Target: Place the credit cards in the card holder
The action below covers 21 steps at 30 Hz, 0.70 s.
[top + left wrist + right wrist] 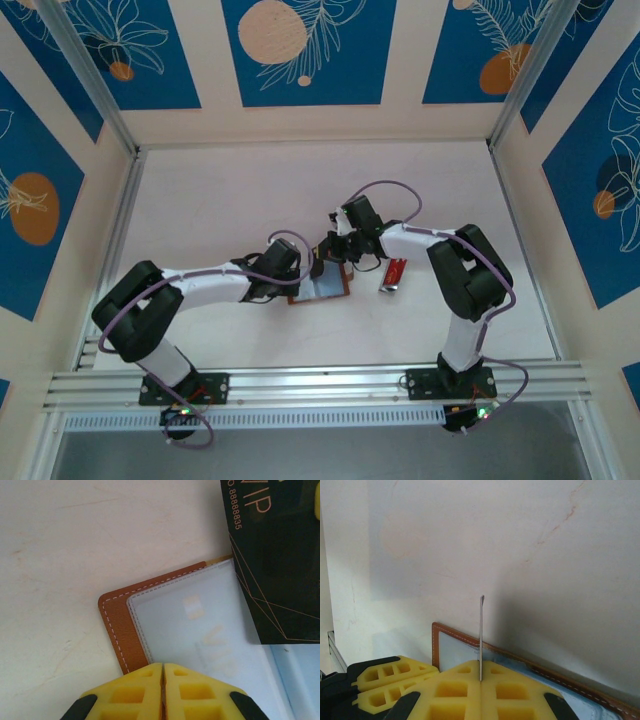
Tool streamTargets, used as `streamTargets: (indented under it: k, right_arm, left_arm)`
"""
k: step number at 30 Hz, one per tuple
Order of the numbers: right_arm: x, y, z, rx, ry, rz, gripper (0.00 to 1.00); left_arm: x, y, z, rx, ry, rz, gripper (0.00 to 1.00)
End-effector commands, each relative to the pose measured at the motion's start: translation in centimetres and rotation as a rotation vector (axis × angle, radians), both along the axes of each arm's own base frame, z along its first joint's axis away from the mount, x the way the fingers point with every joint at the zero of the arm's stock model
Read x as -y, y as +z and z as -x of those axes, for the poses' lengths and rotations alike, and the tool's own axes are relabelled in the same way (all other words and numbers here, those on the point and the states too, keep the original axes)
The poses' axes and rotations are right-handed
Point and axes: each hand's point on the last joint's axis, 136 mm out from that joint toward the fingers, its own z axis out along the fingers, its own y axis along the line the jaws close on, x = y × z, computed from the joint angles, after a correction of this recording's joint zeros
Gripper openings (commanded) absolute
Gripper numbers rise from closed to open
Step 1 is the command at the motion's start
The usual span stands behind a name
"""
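Now the right fingers (pixel 455 692) pinch a dark card (pixel 280 555) edge-on, its free end hanging just above the open card holder (pixel 117 625) on the counter (pixel 250 200), the left fingers (pixel 130 700) closed at its left edge.

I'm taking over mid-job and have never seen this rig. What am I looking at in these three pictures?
Two robot arms are bolted at the near edge of a table, each ending in a yellow two-finger gripper. The overhead picture looks down from behind them; the other two come from a camera on each wrist. On the table lies the open card holder, a pale card in its clear pocket, and a red can beside it. The right gripper is shut on a dark card, edge-on in its own camera, above the holder. The left gripper is closed at the holder's edge.
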Motion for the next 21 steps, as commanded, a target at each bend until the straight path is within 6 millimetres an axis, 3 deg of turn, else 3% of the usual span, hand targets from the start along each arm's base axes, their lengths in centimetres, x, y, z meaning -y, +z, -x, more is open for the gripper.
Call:
streamTargets:
  k: [1, 9, 21]
  right_arm:
    - [-0.1, -0.5, 0.6, -0.021, 0.014, 0.003, 0.00]
    - [-0.5, -1.4, 1.9, -0.061, 0.038, -0.017, 0.00]
    - [0.6, -2.8, 4.6, -0.131, 0.029, -0.047, 0.00]
  left_arm:
    - [-2.3, -3.1, 2.3, -0.100, 0.014, -0.100, 0.09]
    - [-2.2, -3.2, 2.2, -0.101, 0.015, -0.100, 0.09]
    - [-2.2, -3.6, 2.2, -0.108, 0.017, -0.112, 0.09]
